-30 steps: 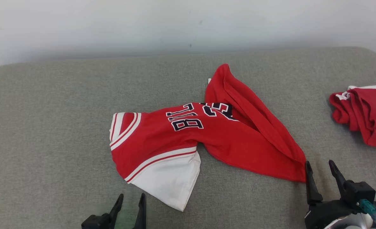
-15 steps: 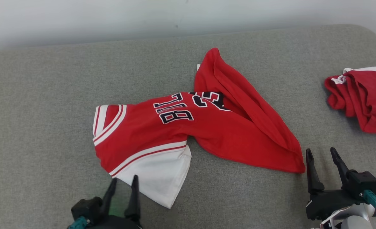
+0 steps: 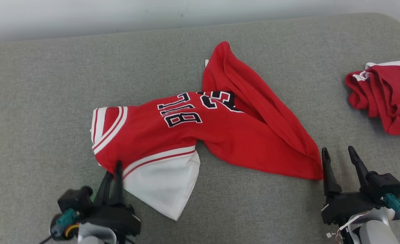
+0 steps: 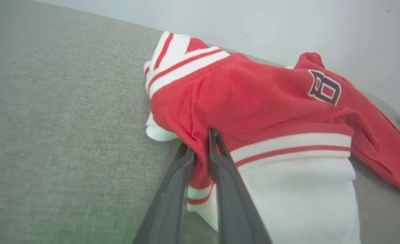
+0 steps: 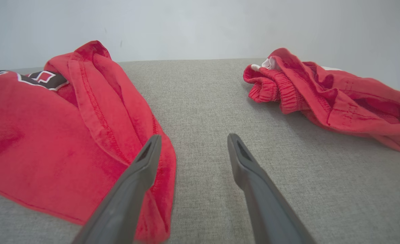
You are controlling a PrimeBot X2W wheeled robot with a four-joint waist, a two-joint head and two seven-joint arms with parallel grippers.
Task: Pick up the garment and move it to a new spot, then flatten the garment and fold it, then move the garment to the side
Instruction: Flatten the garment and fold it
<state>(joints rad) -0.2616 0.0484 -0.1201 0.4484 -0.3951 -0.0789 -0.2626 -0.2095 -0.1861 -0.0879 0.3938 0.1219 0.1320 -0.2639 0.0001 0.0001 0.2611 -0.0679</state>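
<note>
Red garment [image 3: 186, 135] is lying crumpled mid-desk [image 3: 34, 101], its white panel pointing near. Left pincer [image 3: 114, 169] is clenching a red fold at the garment's near-left edge, beside the striped band. Right pincer [image 3: 337, 150] is sitting released at the near-right corner, one finger touching the hem. Bare grey surface is stretching left and near. A red bundle [image 3: 386, 98] is crowding the right edge.

Garment [image 4: 260, 101] wholly within head view frame edges.
</note>
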